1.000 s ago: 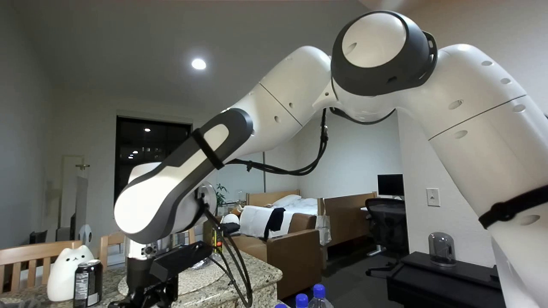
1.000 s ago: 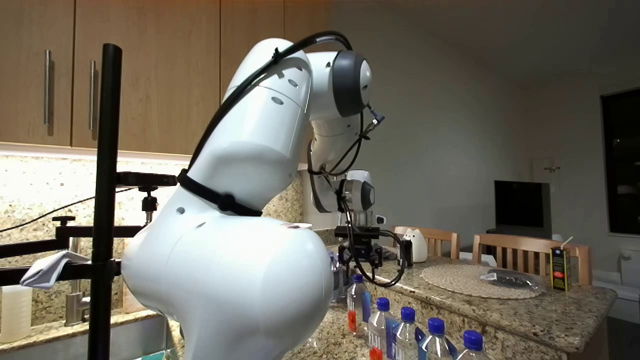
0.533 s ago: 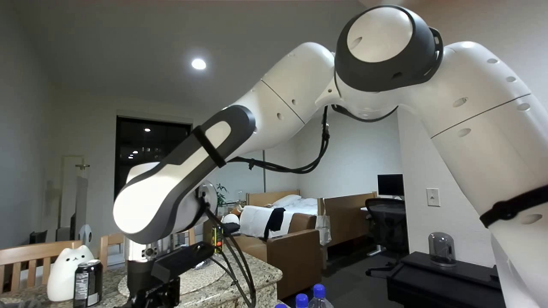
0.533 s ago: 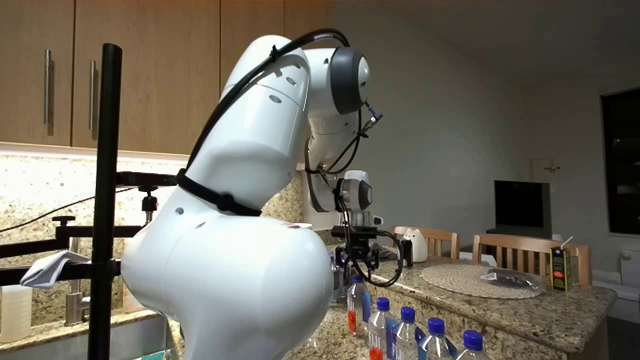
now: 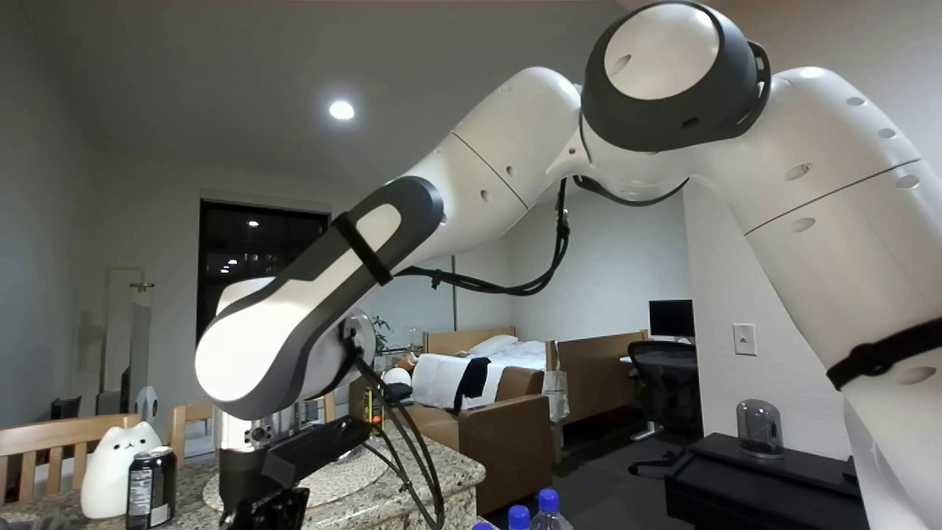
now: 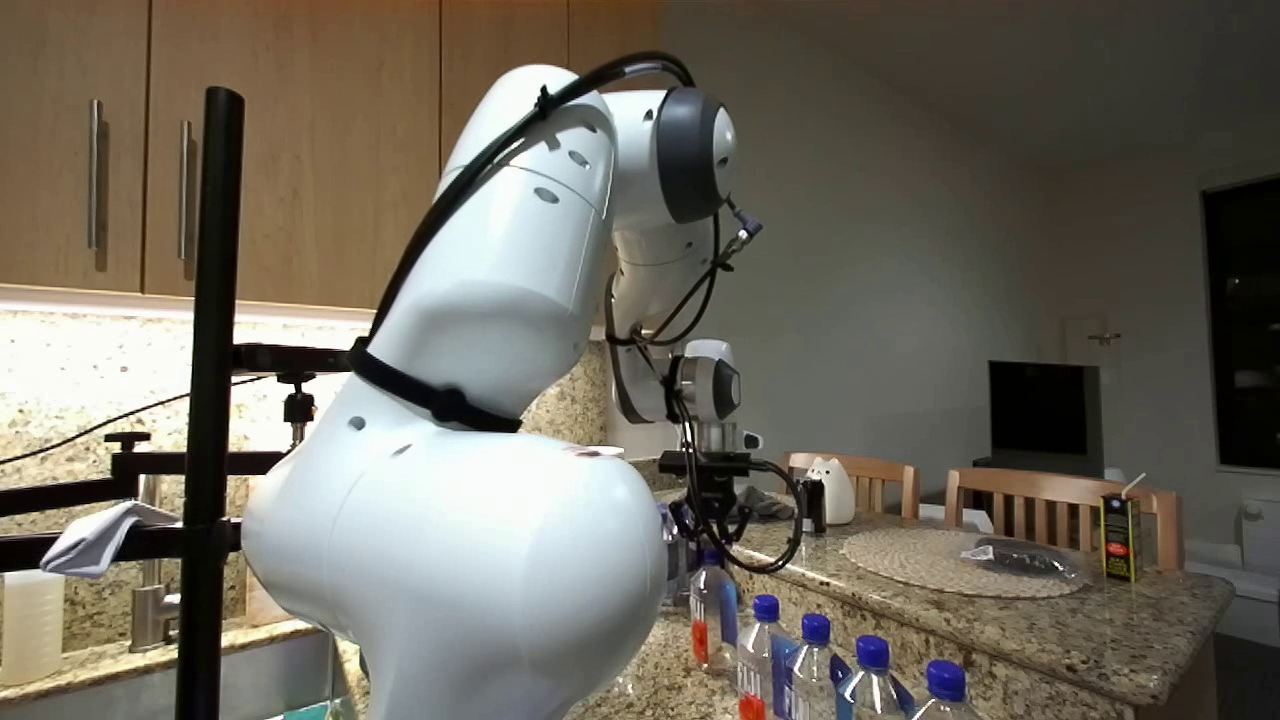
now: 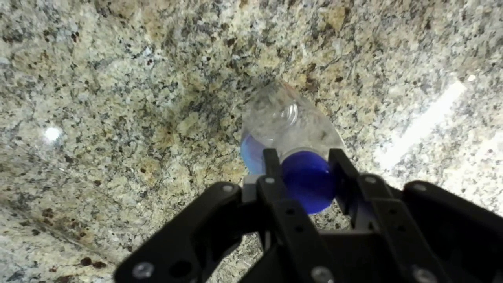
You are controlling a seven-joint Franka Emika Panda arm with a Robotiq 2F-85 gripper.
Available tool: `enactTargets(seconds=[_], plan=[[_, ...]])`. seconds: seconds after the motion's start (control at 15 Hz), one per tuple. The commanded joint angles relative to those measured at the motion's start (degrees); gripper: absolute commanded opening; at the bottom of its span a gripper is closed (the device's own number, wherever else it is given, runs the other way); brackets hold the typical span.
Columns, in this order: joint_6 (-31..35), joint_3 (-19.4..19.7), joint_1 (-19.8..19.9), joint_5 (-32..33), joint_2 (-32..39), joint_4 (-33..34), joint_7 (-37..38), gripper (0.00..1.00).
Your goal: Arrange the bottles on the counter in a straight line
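Note:
In the wrist view, my gripper is shut on the blue cap of a clear bottle, one finger against each side. The bottle rises from the speckled counter. An exterior view shows this same bottle upright below the gripper. Nearer that camera, several capped bottles stand in a slanting row, among them a bottle and a bottle. More bottles are partly hidden behind the arm. In an exterior view the fingertips fall below the picture, where a few blue caps show.
A raised counter ledge runs beside the bottles. It bears a woven mat with a plastic packet, a drink carton, a black can and a white cat figure. A black pole stands near the arm's base.
The gripper's fingers have come together around the bottle's cap. Gripper and bottle have moved slightly left in an exterior view, and the arm's elbow has risen a little. The other bottles have stayed put.

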State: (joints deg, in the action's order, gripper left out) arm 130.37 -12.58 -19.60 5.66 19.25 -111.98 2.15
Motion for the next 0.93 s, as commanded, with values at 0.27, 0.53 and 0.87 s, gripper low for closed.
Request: enactTargets(seconds=[0.27, 0.53, 0.87], plan=[[-2.1, 0.0, 0.5, 1.5, -6.9, -5.9, 1.4, 0.15], [-1.5, 0.1, 1.5, 1.0, -11.1, -11.1, 0.7, 0.15], [0.3, 0.1, 3.1, 0.0, -14.6, -17.8, -0.6, 0.15]])
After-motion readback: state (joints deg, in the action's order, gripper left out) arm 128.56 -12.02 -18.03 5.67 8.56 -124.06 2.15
